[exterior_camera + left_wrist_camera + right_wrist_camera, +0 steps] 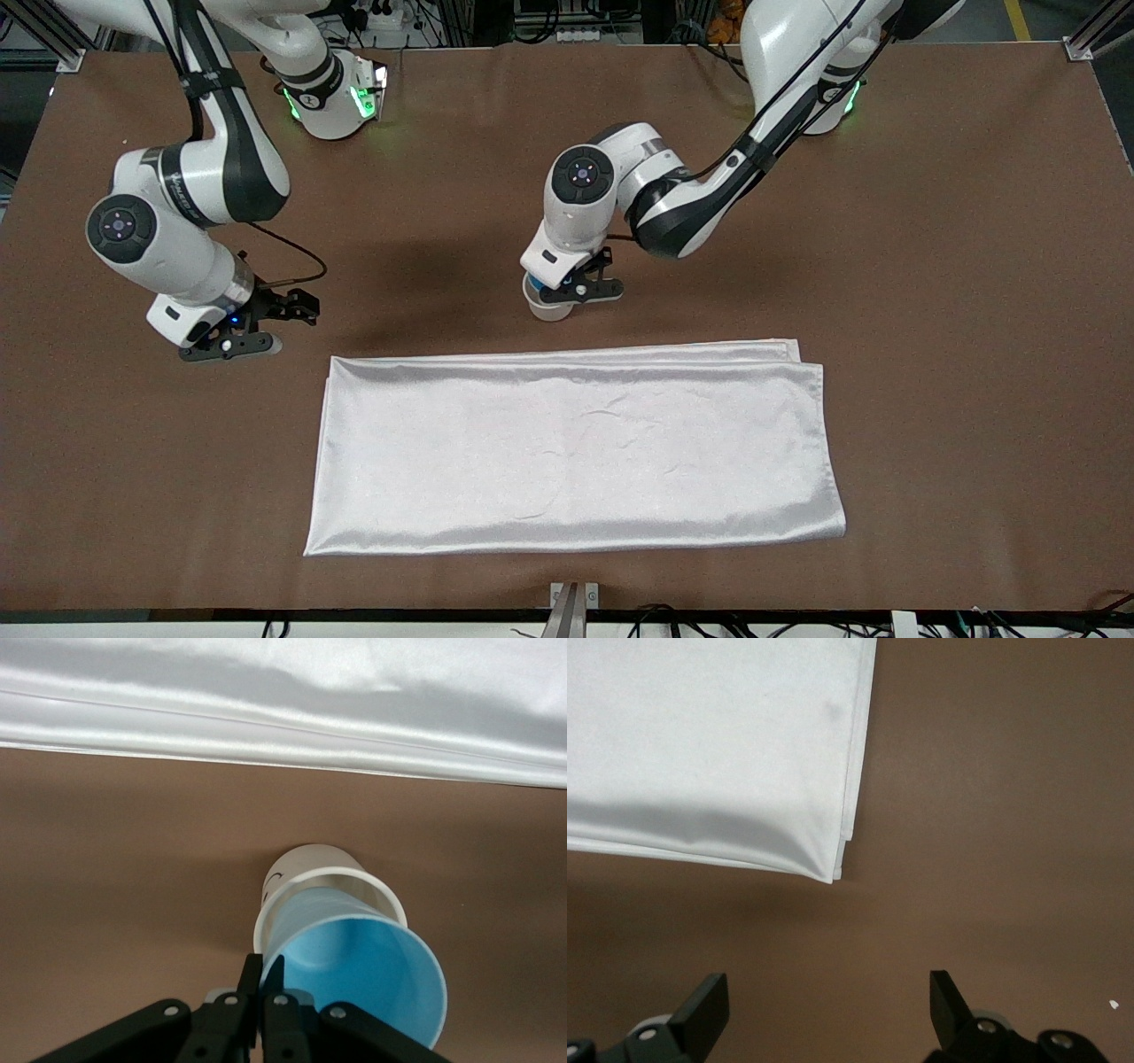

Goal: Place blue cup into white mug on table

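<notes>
The white mug (551,310) stands on the brown table (930,266), just farther from the front camera than the white cloth. The blue cup (534,287) sits tilted in the mug's mouth. In the left wrist view the blue cup (363,979) leans out of the white mug (310,870), its open inside showing. My left gripper (574,288) is over the mug, and its fingers (264,973) are shut on the cup's rim. My right gripper (276,324) is open and empty, high over bare table toward the right arm's end; it also shows in the right wrist view (828,997).
A shiny white folded cloth (576,443) lies in the middle of the table, nearer the front camera than the mug. Its folded edge shows in the left wrist view (283,709) and its corner in the right wrist view (709,744).
</notes>
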You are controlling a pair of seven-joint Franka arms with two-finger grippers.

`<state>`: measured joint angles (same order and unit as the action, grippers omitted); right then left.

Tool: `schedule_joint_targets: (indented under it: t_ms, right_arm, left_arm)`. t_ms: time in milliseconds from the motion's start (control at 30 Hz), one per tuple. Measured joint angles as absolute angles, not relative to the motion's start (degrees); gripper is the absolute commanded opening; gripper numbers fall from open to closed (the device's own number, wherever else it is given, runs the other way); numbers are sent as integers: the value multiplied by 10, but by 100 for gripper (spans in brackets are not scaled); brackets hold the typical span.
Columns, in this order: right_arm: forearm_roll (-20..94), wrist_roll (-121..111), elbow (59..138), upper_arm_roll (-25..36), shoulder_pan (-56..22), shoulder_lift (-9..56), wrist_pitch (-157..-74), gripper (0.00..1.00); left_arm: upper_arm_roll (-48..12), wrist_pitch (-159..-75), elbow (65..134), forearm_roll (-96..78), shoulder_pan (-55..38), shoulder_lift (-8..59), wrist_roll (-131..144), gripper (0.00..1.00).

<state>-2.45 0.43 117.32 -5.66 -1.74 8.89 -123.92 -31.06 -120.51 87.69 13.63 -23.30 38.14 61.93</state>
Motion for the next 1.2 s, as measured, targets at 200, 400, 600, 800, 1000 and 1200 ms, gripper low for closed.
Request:
schedule_joint_targets:
  t_ms: [200, 400, 600, 800, 1000, 1200]
  right_arm:
    - [-24, 4, 1171, -57, -17, 58, -1211, 100]
    - [-24, 4, 1134, -57, -17, 46, -1157, 100]
    - [-24, 4, 1070, -57, -17, 46, -1083, 100]
    - [-24, 4, 1011, -57, -17, 44, -1024, 100]
    - [-23, 4, 978, -60, -17, 21, -993, 100]
    - [-16, 4, 977, -63, -18, -4, -968, 100]
  left_arm:
    - [-311, -1218, 876, 138, -233, 391, 619, 100]
    - [-311, -1219, 872, 138, -233, 391, 620, 100]
    - [-310, -1222, 863, 143, -231, 386, 620, 100]
    - [-308, -1222, 854, 147, -208, 357, 617, 100]
    - [-306, -1212, 853, 148, -156, 309, 573, 100]
    - [-306, -1185, 853, 148, -104, 266, 521, 100]
